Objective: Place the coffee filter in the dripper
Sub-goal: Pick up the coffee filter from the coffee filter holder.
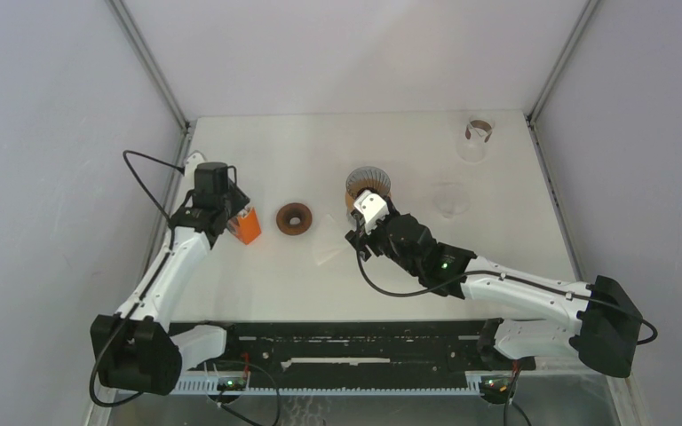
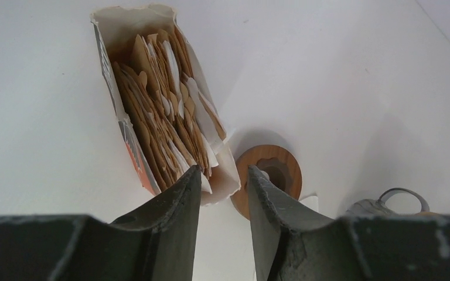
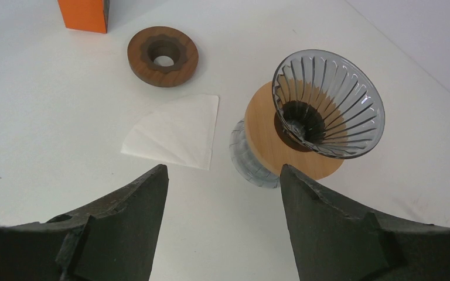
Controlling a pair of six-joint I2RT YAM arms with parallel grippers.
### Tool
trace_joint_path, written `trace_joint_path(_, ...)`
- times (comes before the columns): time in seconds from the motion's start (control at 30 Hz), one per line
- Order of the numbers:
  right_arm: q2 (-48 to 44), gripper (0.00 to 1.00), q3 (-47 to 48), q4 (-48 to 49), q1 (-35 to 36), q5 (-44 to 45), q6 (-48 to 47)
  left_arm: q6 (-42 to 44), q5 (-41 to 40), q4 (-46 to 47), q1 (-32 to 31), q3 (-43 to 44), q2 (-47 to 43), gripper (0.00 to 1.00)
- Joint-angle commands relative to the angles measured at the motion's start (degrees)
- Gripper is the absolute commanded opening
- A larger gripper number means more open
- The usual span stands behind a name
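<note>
Hanging over the open filter box (image 2: pixel 152 99), the left claw (image 2: pixel 224 181) is holding its fingers only a little apart and is gripping nothing. A wooden ring (image 3: pixel 163 55) is lying beside the box. The coffee filter (image 3: pixel 176 132) is lying flat on the table, stretching sideways just ahead of the right claw (image 3: pixel 222 175), a bit toward its left finger. That nearer claw is gaping wide and empty. The dripper (image 3: pixel 328 102) is standing just right of the filter.

The white tabletop (image 1: pixel 320 142) carries an orange filter carton (image 1: pixel 248 226), brown wooden ring (image 1: pixel 294 218), flat white paper filter (image 3: pixel 176 132) and ribbed glass dripper (image 3: pixel 327 105).
</note>
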Motion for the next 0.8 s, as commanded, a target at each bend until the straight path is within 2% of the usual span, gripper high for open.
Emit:
trace_joint_path(0.0, -0.3, 0.78, -0.3, 2.4, 0.4, 0.7, -0.7, -1.1, 2.2, 4.0, 1.7, -0.7, 1.2, 0.39)
trace_joint_path(0.3, 0.2, 0.78, -0.3, 2.5, 0.4, 0.5, -1.0, -1.7, 3.7, 6.7, 3.5, -0.4, 4.7, 0.34)
trace_joint_path(0.5, 0.4, 0.78, -0.3, 2.5, 0.3, 0.5, -1.0, -2.3, 3.5, 6.8, 3.9, -0.9, 5.1, 0.27)
trace_joint_path(0.77, 0.5, 0.78, -0.3, 2.5, 0.3, 0.1, -1.1, -2.7, 2.9, 6.9, 4.0, -2.3, 2.8, 0.26)
